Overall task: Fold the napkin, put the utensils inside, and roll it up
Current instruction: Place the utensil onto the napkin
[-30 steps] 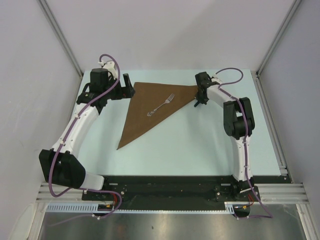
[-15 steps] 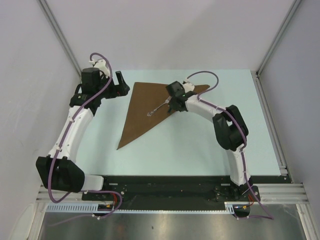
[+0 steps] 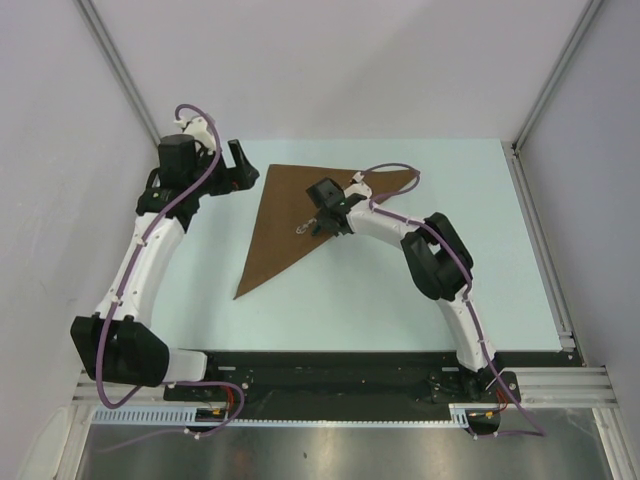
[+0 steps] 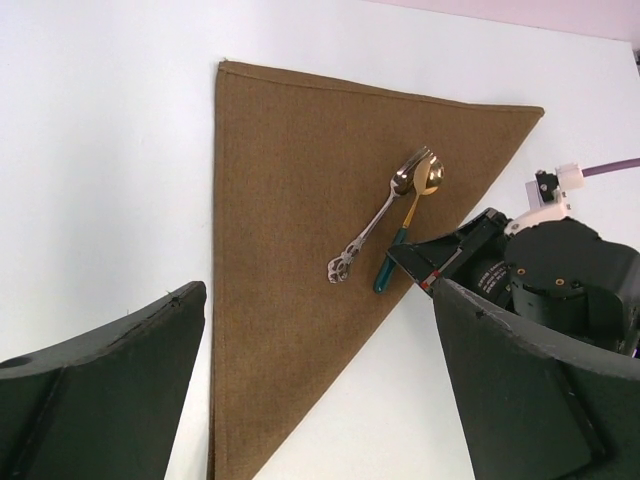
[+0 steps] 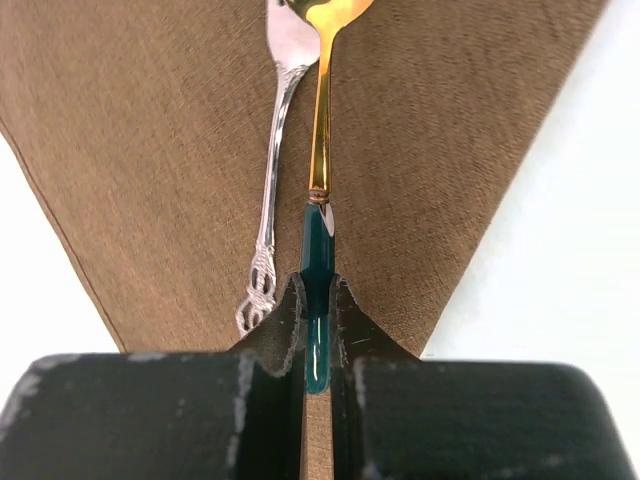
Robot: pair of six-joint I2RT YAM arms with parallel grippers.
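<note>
Napkin folded in a triangle on table, fork lying on it, right gripper clamped on spoon handle, gold bowl just beside fork tines, left gripper spread wide, holding nothing, by napkin's far-left corner.

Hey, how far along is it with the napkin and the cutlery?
Done: the napkin lies folded into a triangle, with the fork resting on it. In hand: the right gripper is shut on the spoon by its teal handle, lining it up beside the fork. The left gripper is open, off to the napkin's left. Left: release the spoon and roll the napkin up.
</note>
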